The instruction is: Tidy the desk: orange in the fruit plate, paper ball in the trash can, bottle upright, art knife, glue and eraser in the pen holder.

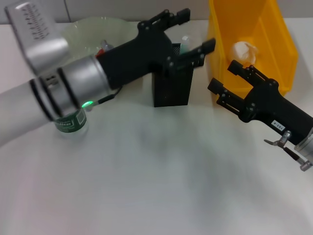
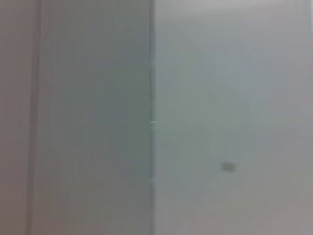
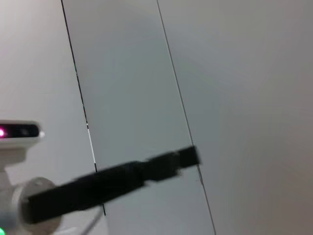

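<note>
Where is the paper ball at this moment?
In the head view, the paper ball lies inside the yellow trash can at the far right of the table, just beyond the right tool.

white table (image 1: 146,186) | pen holder (image 1: 171,90) | trash can (image 1: 279,54) | bottle (image 1: 71,123) | fruit plate (image 1: 90,29)

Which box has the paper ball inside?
The trash can, the big yellow one. The paper ball sits inside it; the pen holder is black mesh and smaller.

The left arm (image 1: 58,93) hides most of the fruit plate (image 1: 93,27), the bottle (image 1: 71,123) above its label, and the pen holder (image 1: 172,88) top. The left wrist view is featureless blur.
</note>
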